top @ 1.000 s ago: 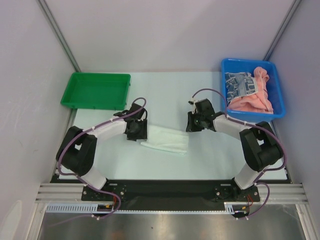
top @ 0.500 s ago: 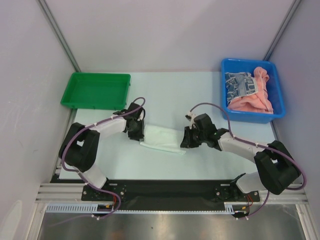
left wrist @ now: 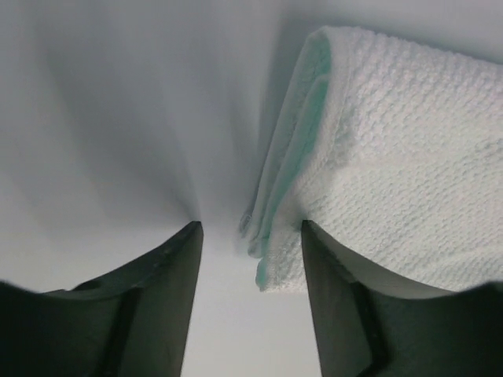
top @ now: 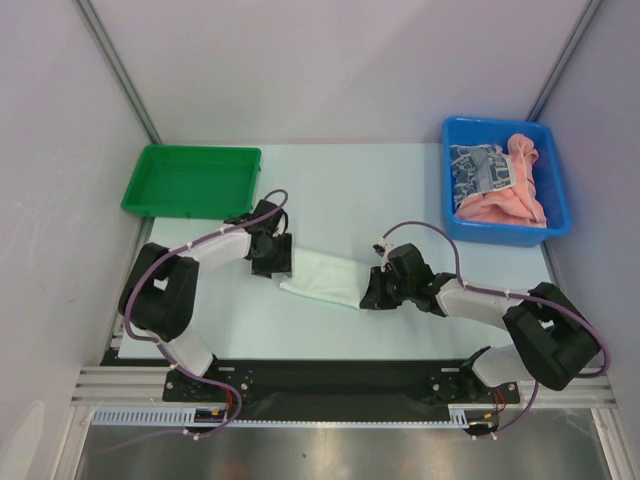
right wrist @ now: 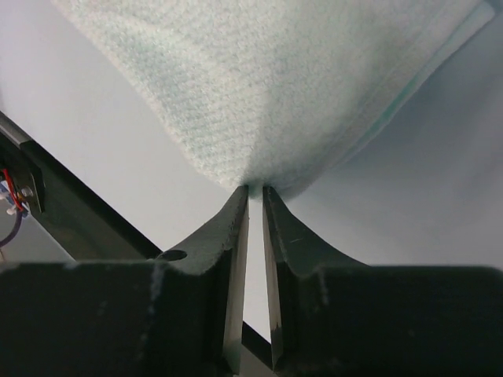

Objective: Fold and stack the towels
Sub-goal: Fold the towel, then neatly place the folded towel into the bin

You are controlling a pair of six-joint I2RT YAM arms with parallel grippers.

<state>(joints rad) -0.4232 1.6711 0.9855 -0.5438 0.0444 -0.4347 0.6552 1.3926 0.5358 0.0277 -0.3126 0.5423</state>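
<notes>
We show the white towel (top: 325,278), waffle-textured with a pale mint-green edge (left wrist: 295,157), on the pale grey table (top: 330,190). We mark the blue bin (top: 500,236), which holds a salmon-pink towel (top: 515,200) and a patterned towel (top: 478,168), white printed in blue-grey; the green tray (top: 190,180); the black left gripper (left wrist: 250,236) and right gripper (right wrist: 255,192); and purple cables (top: 418,226) on white-and-black arms (top: 470,300)

A robotics lab cell: plain grey walls (top: 330,70) are enclosing a pale table (top: 340,190), and aluminium framing (top: 120,385) is running beneath two mounted robot arms (top: 165,295).
</notes>
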